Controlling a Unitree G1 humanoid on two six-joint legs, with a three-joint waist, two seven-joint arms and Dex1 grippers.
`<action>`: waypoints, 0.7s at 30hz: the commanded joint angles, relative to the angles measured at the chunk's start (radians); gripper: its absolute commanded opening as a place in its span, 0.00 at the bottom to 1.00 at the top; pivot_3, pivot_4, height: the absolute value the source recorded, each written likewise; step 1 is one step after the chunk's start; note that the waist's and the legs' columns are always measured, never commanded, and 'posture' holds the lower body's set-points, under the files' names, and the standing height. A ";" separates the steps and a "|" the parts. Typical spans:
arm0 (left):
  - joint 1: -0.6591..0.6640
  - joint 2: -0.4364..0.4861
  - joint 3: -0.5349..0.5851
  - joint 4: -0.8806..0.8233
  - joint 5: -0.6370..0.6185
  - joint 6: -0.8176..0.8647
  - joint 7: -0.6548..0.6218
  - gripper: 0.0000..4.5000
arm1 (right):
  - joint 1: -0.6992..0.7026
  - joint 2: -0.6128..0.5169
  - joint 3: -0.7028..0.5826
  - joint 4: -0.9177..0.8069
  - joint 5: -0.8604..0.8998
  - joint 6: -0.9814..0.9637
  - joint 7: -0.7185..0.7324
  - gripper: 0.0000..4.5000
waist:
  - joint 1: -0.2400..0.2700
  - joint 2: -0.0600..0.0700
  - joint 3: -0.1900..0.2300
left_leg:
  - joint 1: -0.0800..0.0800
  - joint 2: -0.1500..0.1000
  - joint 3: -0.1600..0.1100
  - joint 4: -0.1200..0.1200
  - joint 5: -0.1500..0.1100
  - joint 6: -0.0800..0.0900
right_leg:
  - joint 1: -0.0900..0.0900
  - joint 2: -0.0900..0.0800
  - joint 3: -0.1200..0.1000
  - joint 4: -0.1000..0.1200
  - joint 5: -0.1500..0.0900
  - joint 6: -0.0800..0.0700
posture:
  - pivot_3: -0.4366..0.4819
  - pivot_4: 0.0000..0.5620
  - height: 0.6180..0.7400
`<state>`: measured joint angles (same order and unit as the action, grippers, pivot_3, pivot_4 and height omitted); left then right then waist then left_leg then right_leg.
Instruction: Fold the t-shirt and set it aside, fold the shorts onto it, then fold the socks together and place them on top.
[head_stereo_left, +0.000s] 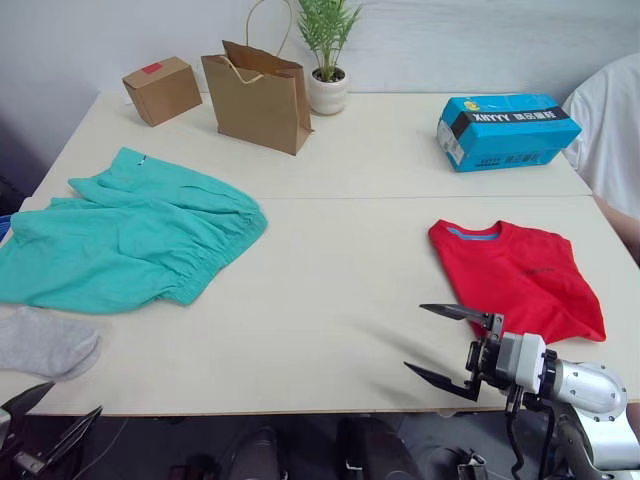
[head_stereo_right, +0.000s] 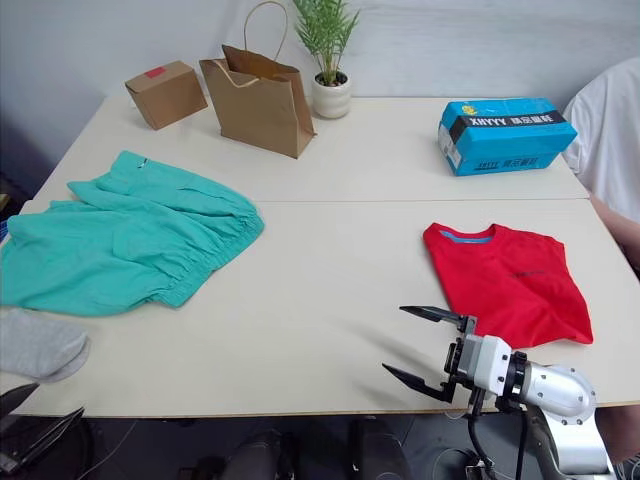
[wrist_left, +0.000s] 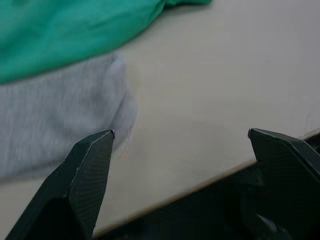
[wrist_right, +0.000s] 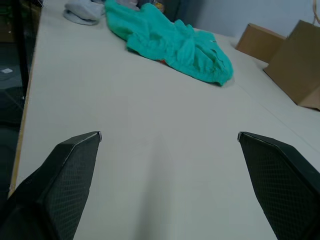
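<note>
The red t-shirt (head_stereo_left: 520, 277) lies folded on the table's right side. The teal shorts (head_stereo_left: 120, 235) are spread out rumpled on the left. A grey sock (head_stereo_left: 40, 343) lies at the front left edge, just below the shorts, and its toe end fills part of the left wrist view as a grey sock (wrist_left: 55, 127). My right gripper (head_stereo_left: 440, 342) hovers open over the front edge, just left of the t-shirt's near corner, holding nothing. My left gripper (head_stereo_left: 45, 410) sits open below the table's front left corner, close under the sock.
Along the back stand a small cardboard box (head_stereo_left: 162, 90), a brown paper bag (head_stereo_left: 258, 98), a potted plant (head_stereo_left: 327, 55) and a blue carton (head_stereo_left: 506, 130). A person in white (head_stereo_left: 612, 130) sits at the right edge. The table's middle (head_stereo_left: 340, 270) is bare.
</note>
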<state>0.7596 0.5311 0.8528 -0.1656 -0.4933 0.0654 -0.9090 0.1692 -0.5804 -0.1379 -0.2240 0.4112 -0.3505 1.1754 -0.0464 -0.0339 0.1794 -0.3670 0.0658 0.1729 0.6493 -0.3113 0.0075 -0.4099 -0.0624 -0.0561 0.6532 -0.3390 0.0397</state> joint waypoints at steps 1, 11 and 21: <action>0.022 0.012 0.036 -0.132 -0.077 0.053 0.010 1.00 | -0.008 -0.010 -0.004 -0.019 0.057 0.015 -0.001 0.99 | 0.003 -0.001 -0.001 | 0.000 0.000 -0.001 0.000 0.000 0.000 | 0.000 0.000 -0.001 0.000 0.000 0.000 | 0.48 0.27 1.00; -0.396 0.439 -0.295 -0.237 0.202 0.344 0.224 1.00 | -0.115 0.008 0.082 -0.099 0.084 0.156 -0.066 0.99 | 0.009 -0.001 -0.003 | 0.000 0.000 -0.005 -0.002 0.005 -0.006 | 0.001 -0.001 -0.006 0.005 -0.002 -0.007 | 0.48 0.27 1.00; -0.827 0.565 -0.711 0.118 0.427 0.249 0.129 1.00 | -0.131 0.024 0.083 -0.120 0.034 0.180 -0.169 0.99 | 0.006 0.002 -0.001 | -0.001 0.001 -0.003 -0.002 0.007 -0.013 | -0.003 0.001 -0.006 0.008 -0.004 -0.009 | 0.48 0.27 1.00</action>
<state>-0.0385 1.0771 0.1653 -0.0867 -0.0922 0.3409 -0.7506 0.0310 -0.5581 -0.0431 -0.3082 0.4463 -0.1678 1.0244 -0.0399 -0.0321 0.1785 -0.3677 0.0672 0.1702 0.6475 -0.3041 -0.0053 -0.4130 -0.0617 -0.0624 0.6611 -0.3431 0.0307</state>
